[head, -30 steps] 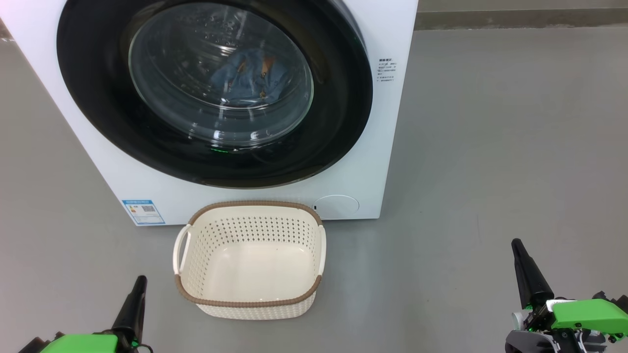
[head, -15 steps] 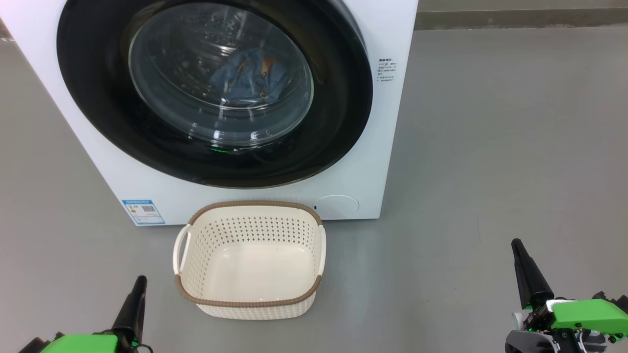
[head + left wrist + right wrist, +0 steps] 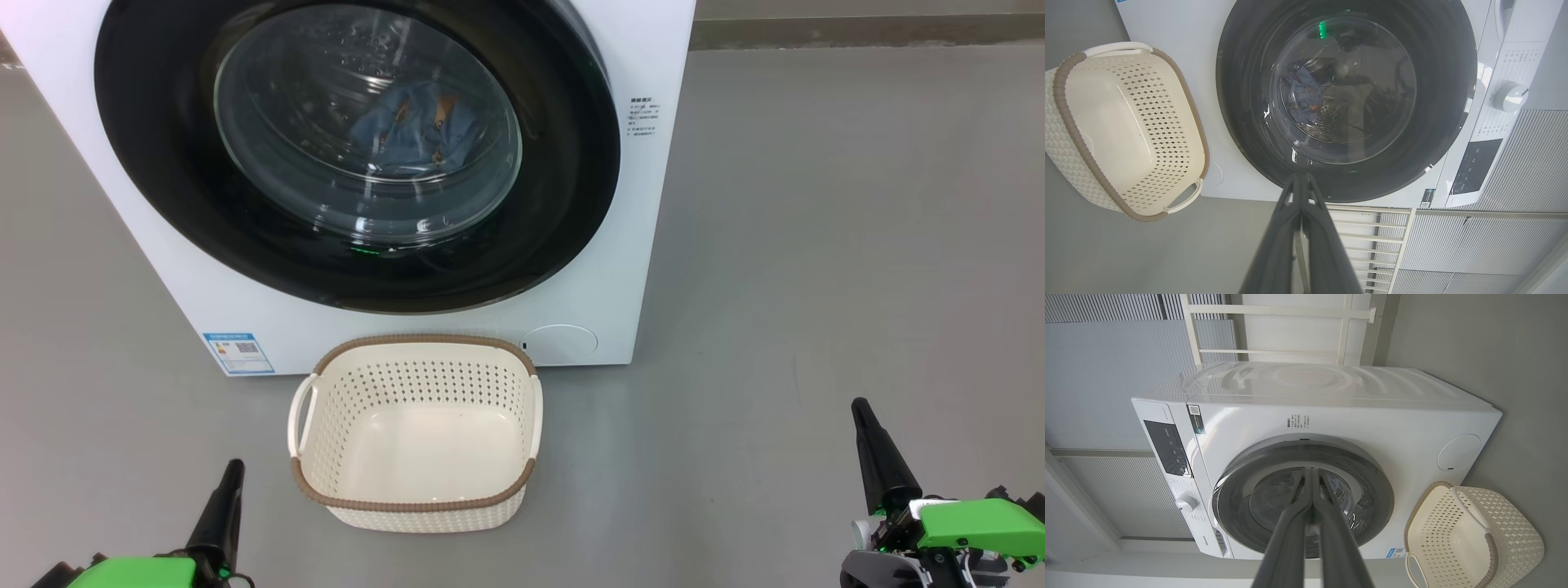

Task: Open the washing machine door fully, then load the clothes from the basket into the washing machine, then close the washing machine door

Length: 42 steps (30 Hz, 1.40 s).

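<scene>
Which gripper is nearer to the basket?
Left. The left gripper is close to the basket, off its near left corner; the right gripper is far off to its right.

Showing grey floor (image 3: 816, 245), running up to darker skirting (image 3: 865, 33) at far edge. Showing white rail frame (image 3: 1274, 310), standing just beside ribbed grey panels (image 3: 1106, 355).
</scene>
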Motion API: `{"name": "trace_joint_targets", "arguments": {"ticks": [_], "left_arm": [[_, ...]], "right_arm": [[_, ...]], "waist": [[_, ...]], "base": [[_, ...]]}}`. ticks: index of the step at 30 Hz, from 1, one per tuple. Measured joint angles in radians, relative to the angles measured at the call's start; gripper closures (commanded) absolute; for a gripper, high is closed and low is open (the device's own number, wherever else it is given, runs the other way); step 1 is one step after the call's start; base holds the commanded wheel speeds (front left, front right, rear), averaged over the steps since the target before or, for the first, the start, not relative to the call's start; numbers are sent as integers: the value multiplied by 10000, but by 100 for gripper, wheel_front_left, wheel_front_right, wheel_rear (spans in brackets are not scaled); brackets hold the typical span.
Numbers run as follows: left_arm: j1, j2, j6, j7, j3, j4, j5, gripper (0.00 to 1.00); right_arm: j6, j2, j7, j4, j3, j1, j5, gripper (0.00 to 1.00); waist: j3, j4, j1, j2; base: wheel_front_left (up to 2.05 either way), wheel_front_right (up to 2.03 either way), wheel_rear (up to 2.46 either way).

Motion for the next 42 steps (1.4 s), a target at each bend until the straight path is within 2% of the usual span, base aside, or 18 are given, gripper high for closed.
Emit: {"name": "trace_joint_targets", "arguments": {"ticks": [42], "left_arm": [[0,-29,0,2,13,0,0,100]], "right_arm": [[0,67,73,6,-111,0,-29,100]], "waist": [[0,0,0,-1]], "base": [[0,0,0]]}}
